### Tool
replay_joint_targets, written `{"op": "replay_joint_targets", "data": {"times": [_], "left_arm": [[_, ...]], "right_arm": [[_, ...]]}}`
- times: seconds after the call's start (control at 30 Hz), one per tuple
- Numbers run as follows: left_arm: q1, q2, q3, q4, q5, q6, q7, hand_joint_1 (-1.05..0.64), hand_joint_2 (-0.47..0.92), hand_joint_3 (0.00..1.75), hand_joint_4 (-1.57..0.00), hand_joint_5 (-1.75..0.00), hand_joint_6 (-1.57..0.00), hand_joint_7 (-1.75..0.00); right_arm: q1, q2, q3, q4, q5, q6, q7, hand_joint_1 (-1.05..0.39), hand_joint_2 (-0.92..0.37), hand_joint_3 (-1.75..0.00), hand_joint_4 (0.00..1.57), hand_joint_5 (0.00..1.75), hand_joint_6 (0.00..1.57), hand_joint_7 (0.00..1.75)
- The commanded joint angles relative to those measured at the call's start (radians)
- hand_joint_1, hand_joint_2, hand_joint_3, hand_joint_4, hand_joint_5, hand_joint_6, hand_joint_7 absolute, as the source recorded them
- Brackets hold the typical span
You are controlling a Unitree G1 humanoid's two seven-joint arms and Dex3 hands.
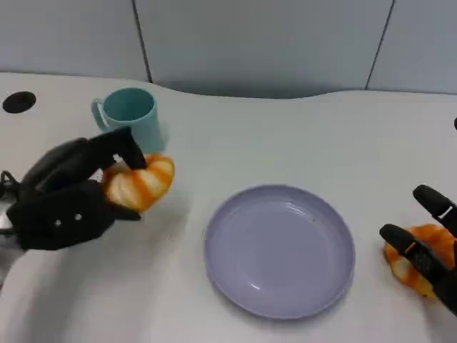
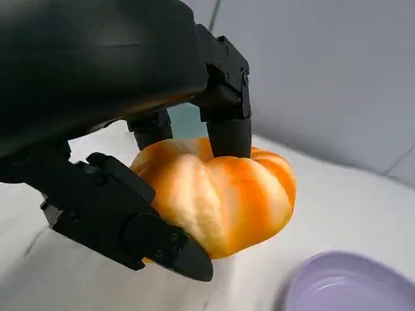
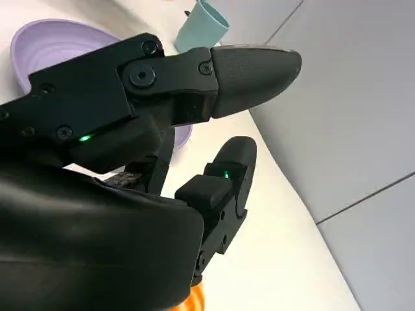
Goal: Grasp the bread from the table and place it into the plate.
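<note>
White table (image 1: 285, 128) beneath, grey wall panels behind. Could lose the bread (image 1: 141, 182) on the way across if the pinch slackened, dropping it short of the plate (image 1: 280, 250). Held off the surface in left hand (image 1: 68, 196), fingers closed round it, beside a teal cup (image 1: 130, 114).

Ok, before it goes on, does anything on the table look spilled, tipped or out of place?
Nothing stands out. The teal cup stands upright, the purple plate lies flat and empty, and the left hand holds one bread cleanly. A second bread sits under the right hand; whether it's gripped is unclear.
</note>
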Motion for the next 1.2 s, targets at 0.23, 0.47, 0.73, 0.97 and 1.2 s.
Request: {"op": "replay_joint_targets", "data": {"times": [0.23,0.47,0.73,0.97,1.2], "left_arm": [[-0.049,-0.057,-0.027,-0.127,-0.031,-0.066,-0.17,-0.09,0.84,0.19,-0.71,-1.75,-0.49,-1.75],[-0.049,-0.069,-0.015,-0.148,-0.037,-0.051,-0.214,-0.09,0.85,0.18,-0.71,-1.75,-0.48,-1.75],[-0.179,-0.229,-0.151,-0.065,0.05,-0.1,-0.289,-0.12,0.88,0.2,-0.75,-1.75,-0.51,-1.75],[-0.234,-0.278,-0.223,0.042,0.153,-0.12,-0.228,-0.19,0.91,0.23,-0.8,-1.75,-0.55,-1.75],[-0.265,-0.312,-0.269,0.093,0.212,-0.053,-0.221,-0.19,0.92,0.35,-0.74,-1.75,-0.56,-1.75]], "right_arm": [[0.0,-0.001,0.006,-0.004,-0.003,-0.007,-0.008,-0.34,-0.92,-0.34,0.55,0.92,0.62,0.5],[0.002,0.001,0.009,-0.005,-0.004,-0.008,-0.011,-0.34,-0.92,-0.34,0.55,0.91,0.63,0.49],[0.009,0.002,0.011,-0.015,0.0,-0.006,-0.008,-0.34,-0.92,-0.31,0.55,0.9,0.64,0.48],[0.014,0.007,0.017,-0.017,-0.006,-0.017,-0.003,-0.34,-0.92,-0.33,0.55,0.89,0.63,0.46],[0.018,0.011,0.023,-0.03,-0.014,-0.019,-0.009,-0.34,-0.92,-0.34,0.55,0.88,0.63,0.45]]}}
